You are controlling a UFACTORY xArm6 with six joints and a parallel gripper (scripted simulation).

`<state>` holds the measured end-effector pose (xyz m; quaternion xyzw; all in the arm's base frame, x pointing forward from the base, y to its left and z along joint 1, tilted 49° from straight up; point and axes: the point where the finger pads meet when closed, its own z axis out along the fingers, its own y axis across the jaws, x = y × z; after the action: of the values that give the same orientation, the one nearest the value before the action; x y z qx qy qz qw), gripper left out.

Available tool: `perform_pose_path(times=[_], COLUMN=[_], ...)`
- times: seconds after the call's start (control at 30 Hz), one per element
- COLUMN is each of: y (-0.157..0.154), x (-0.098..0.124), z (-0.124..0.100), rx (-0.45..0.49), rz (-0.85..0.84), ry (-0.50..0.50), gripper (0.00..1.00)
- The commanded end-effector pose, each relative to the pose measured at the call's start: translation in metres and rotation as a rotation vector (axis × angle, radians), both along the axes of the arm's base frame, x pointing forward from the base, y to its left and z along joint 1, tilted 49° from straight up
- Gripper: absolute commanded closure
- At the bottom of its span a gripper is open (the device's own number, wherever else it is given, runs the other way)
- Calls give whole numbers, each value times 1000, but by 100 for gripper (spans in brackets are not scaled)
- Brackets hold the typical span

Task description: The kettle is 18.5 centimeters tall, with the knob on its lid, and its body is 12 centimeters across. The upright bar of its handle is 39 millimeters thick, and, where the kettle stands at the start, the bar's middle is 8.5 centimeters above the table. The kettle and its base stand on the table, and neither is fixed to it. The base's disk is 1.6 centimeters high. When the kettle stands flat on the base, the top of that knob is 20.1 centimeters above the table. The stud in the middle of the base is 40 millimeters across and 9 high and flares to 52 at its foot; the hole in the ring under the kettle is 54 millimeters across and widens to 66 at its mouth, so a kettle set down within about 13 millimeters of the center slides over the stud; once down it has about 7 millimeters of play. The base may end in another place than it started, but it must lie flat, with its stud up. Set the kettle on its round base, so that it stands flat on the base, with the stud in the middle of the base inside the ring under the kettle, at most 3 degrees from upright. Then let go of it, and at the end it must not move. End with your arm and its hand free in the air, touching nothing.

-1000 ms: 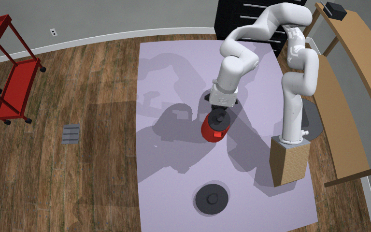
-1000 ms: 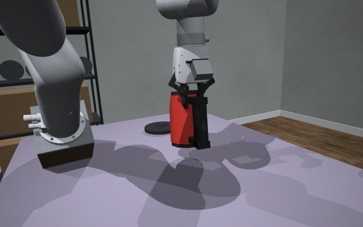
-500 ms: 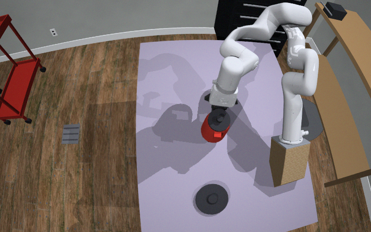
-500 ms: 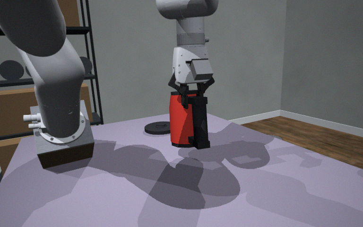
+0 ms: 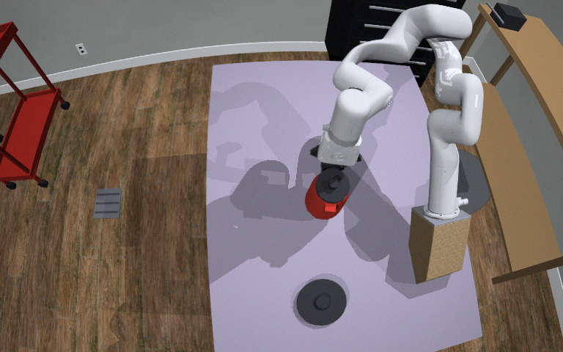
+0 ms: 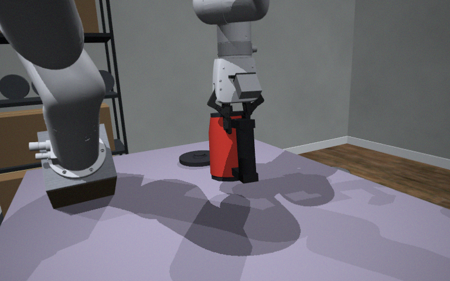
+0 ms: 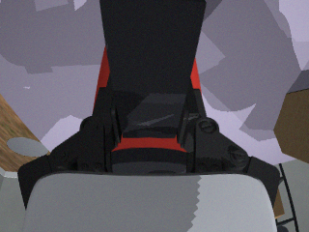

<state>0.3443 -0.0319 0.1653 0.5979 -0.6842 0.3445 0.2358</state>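
The red kettle (image 5: pixel 325 198) with a dark lid and black handle is held upright in the air over the middle of the lilac table. It also shows in the exterior view (image 6: pixel 225 147), with its bottom clear of the table top. My gripper (image 6: pixel 236 124) comes down from above and is shut on the top of the black handle bar (image 6: pixel 246 150). In the wrist view the fingers clamp the handle (image 7: pixel 153 52). The round dark base (image 5: pixel 321 302) with its stud up lies flat near the table's front edge, well apart from the kettle. It shows behind the kettle in the exterior view (image 6: pixel 195 158).
The arm's pedestal box (image 5: pixel 438 243) stands at the table's right side. A black cabinet (image 5: pixel 373 24) is behind the table, a wooden bench (image 5: pixel 518 166) at the right, a red cart (image 5: pixel 20 116) at the far left.
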Motion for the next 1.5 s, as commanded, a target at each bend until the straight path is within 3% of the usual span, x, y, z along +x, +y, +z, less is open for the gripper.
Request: perform_pose_path(times=[0.0,0.97,1.47], y=[4,42,75], x=[1,6,10], z=[-3,-47,-84], rx=[1,1,1], rz=[1,1,1], ry=[-3,-3,-3], gripper=[100,100,100])
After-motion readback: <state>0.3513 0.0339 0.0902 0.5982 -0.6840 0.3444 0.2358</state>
